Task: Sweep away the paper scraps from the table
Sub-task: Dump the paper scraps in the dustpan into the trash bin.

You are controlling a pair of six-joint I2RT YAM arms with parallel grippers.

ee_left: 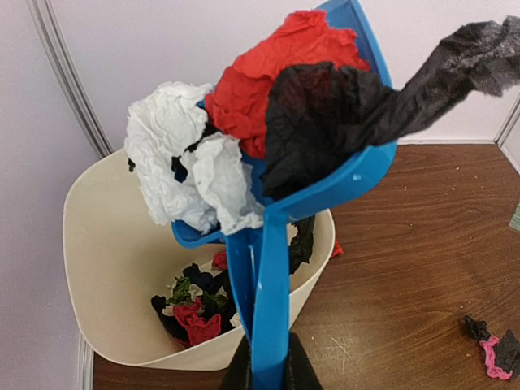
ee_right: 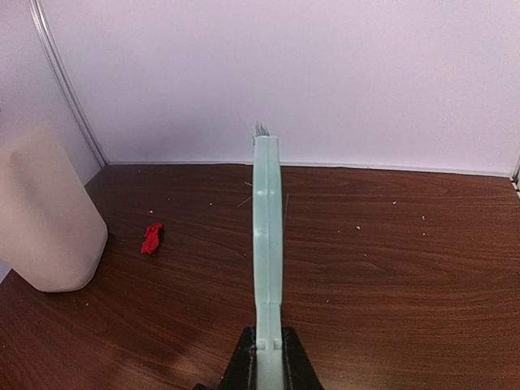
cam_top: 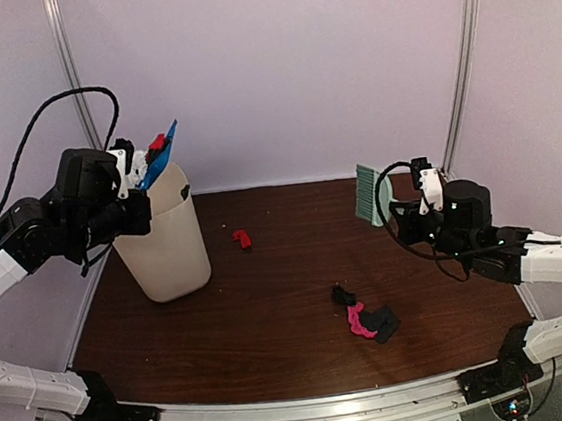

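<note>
My left gripper is shut on the handle of the blue dustpan, held tilted over the cream bin; the gripper also shows in the top view. The pan carries red, white and black paper scraps. More scraps lie inside the bin. My right gripper is shut on the pale green brush, held above the table at the right. A red scrap lies beside the bin. Pink and black scraps lie centre-front.
The bin stands at the table's back left. White walls with metal posts close off the back and sides. The silver front rail runs along the near edge. Small crumbs dot the wood.
</note>
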